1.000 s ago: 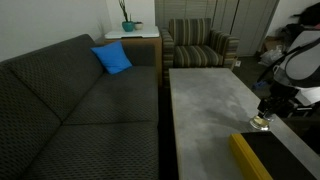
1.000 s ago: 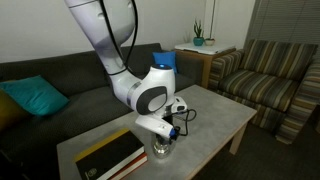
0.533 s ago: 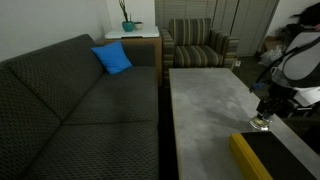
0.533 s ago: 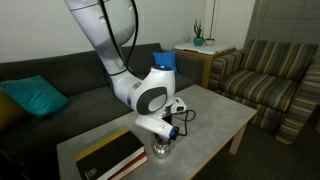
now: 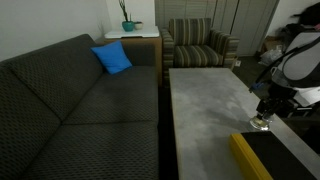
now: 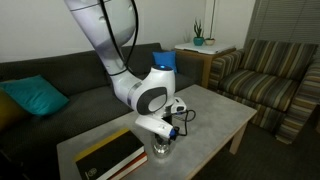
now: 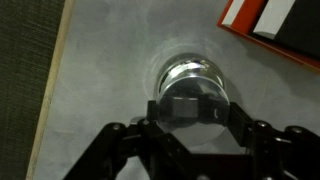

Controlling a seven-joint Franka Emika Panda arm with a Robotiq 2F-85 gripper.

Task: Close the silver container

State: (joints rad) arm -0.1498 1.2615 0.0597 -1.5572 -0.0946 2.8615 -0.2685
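The silver container point(image 7: 190, 72) is a small round shiny tin on the grey table point(image 7: 110, 70). Its top looks silver and mirror-like, and no gold inside shows. My gripper point(image 7: 195, 108) is straight above it, with its fingers point(image 7: 157, 108) pressed against the tin's two sides. In both exterior views the gripper point(image 5: 262, 120) point(image 6: 160, 146) is a little above the table top, and the tin point(image 6: 160, 153) shows as a small shiny container beneath it.
The yellow-edged black book point(image 5: 262, 158) point(image 6: 105, 158) lies on the table right beside the tin; its corner shows in the wrist view point(image 7: 275, 25). A dark sofa point(image 5: 80, 110) runs along the table's long edge. A striped armchair point(image 6: 265, 80) stands beyond the table.
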